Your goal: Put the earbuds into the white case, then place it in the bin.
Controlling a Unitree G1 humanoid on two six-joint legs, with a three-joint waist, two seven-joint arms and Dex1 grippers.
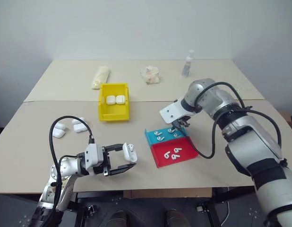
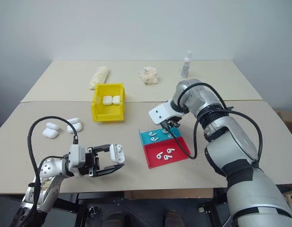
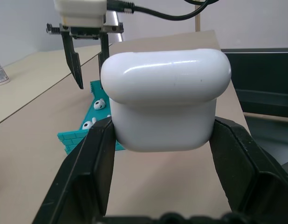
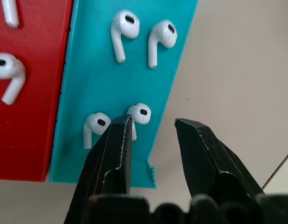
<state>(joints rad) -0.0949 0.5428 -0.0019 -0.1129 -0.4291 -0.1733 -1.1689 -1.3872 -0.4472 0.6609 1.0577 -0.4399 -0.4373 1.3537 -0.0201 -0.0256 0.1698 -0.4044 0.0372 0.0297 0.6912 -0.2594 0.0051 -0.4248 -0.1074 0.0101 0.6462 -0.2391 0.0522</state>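
Case [image 1: 129, 152] clamped in left gripper [image 1: 121, 158] over the tabletop's near edge, lid up, fingers [image 3: 95, 163] closed on its lower half. One earbud already loaded into it; whether the other slot is filled cannot be told. Two spare cases [image 1: 58, 130] lying near the left edge, untouched. Further right, toward the middle, bin [image 1: 113, 112] already holding two white cases [image 1: 115, 100] side by side. Right of centre, teal tray [image 4: 102, 88] with four earbuds [image 4: 123, 29] loose on it, and red tray [image 1: 172, 156] adjoining on the near side with a few more. Right gripper [image 4: 151, 135] poised tip-down over the teal tray's far edge, jaws parted, empty, one finger [image 4: 113, 154] just beside an earbud, nothing pinched. Judged as early in this round: second earbud pick not yet made, that bud still to go into the held case, lid to close, then case to the bin.
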